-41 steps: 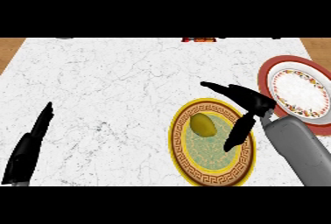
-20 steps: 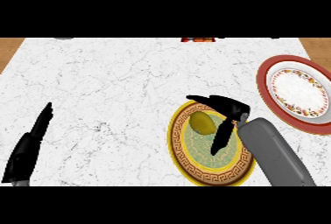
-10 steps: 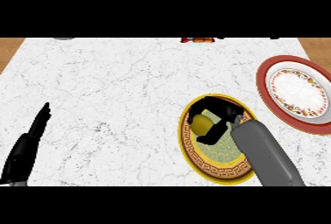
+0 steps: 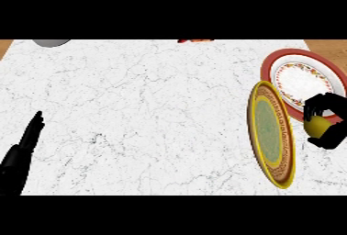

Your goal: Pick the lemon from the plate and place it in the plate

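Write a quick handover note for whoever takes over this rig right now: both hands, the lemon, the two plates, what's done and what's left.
Right hand: shut on the lemon, just right of the yellow-rimmed plate.
Left hand: open, resting at the lower left edge of the counter.
Done: lemon is off the yellow-rimmed plate.
Left: carry it to the red-rimmed plate, which lies just beyond the hand, and release it there.
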`<action>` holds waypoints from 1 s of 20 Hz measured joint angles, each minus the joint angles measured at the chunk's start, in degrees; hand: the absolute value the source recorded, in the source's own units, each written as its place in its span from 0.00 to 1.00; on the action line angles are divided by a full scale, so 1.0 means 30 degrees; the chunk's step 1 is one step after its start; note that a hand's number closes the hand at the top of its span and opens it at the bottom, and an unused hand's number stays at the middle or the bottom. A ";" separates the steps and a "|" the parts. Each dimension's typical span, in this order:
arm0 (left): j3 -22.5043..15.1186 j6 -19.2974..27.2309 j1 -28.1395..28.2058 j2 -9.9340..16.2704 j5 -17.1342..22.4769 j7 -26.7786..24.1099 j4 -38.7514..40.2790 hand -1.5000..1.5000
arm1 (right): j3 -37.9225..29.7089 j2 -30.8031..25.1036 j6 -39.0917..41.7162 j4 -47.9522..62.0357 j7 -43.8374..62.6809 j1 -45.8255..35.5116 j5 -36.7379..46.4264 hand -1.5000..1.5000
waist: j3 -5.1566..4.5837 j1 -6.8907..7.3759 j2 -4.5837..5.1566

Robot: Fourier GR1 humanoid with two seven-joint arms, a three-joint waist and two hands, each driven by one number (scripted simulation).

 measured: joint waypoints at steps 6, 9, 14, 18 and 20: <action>-0.0042 0.0004 0.0078 -0.0136 0.0043 -0.0244 -0.0146 0.50 | -0.3168 -0.4834 -0.3288 0.2944 -0.2382 0.0817 0.0377 1.00 | 0.0135 0.0337 0.0250; -0.0203 -0.0141 0.0080 -0.0203 0.0057 -0.0303 -0.0192 0.50 | -0.4664 -0.6156 -0.5110 0.4520 -0.3936 0.0975 0.0139 1.00 | 0.0166 0.0717 0.0284; -0.0324 -0.0187 -0.0075 -0.0244 -0.0027 -0.0237 -0.0245 0.50 | -0.7003 -0.7781 -0.7753 0.6522 -0.7392 0.1081 -0.0715 1.00 | 0.0162 0.0997 0.0181; -0.0477 -0.0479 -0.0160 -0.0195 -0.0013 -0.0259 -0.0249 0.50 | -0.8542 -0.8670 -0.7932 0.7685 -1.0614 0.0548 -0.1868 1.00 | 0.0129 0.1327 0.0114; -0.0474 -0.0523 -0.0267 -0.0155 -0.0065 -0.0191 -0.0142 0.50 | -0.9047 -0.9066 -0.7367 0.8251 -1.2438 0.0396 -0.2352 1.00 | 0.0095 0.1393 0.0083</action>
